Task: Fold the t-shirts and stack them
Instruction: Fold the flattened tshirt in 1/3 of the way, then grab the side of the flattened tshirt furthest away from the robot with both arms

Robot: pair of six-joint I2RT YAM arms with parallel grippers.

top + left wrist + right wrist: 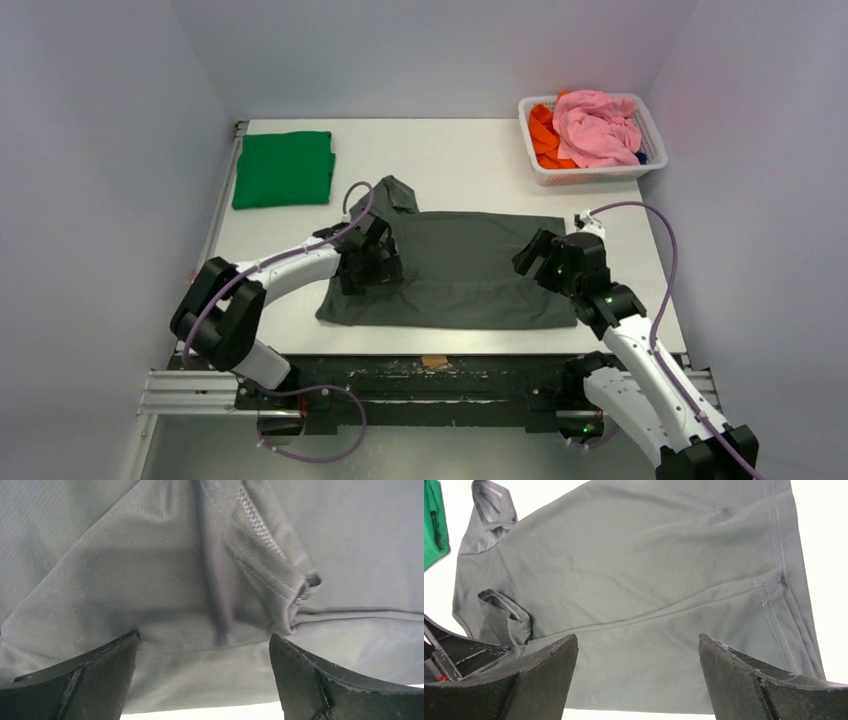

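Observation:
The dark charcoal-grey t-shirt (460,268) lies spread flat across the middle of the table, one sleeve sticking up at its far left. It fills the left wrist view (150,580) and the right wrist view (639,580). The green t-shirt (284,168) lies folded at the far left of the table; its edge shows in the right wrist view (434,525). My left gripper (375,262) is open just above the shirt's left part, by a folded sleeve hem (280,580). My right gripper (535,262) is open above the shirt's right end, holding nothing.
A white mesh basket (592,172) with pink and orange cloth stands at the far right corner. The table's near edge runs just below the shirt's lower hem. Walls close the table in on the left, back and right.

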